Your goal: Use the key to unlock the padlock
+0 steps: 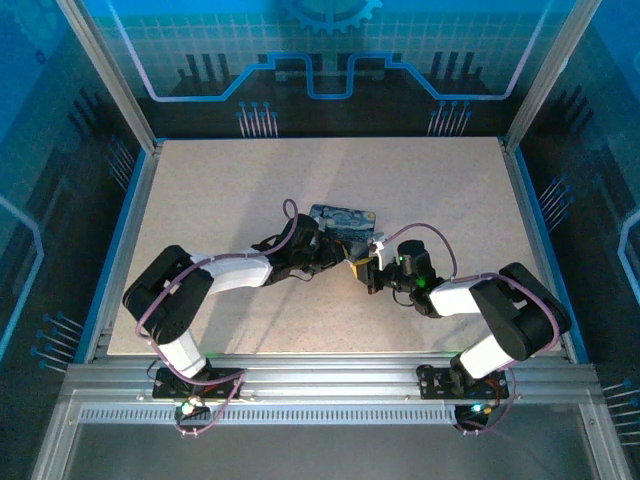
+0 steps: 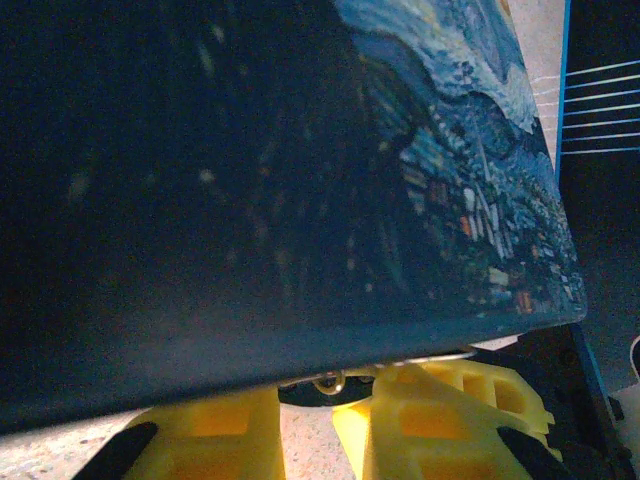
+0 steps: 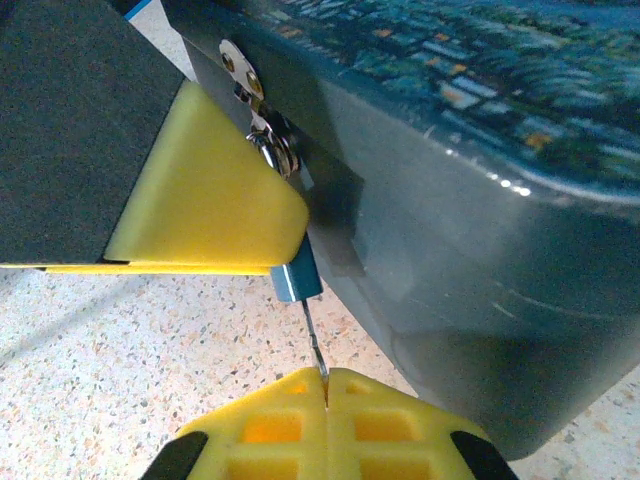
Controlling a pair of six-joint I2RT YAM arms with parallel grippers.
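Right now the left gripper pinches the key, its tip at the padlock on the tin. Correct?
No: the right gripper pinches the key, as the right wrist view shows; its tip is at the padlock on the tin.

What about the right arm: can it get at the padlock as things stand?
Probably yes. The right gripper, shut on the key, holds its tip at the lower end of the padlock with nothing between; the left gripper has a finger over only the padlock's upper part.
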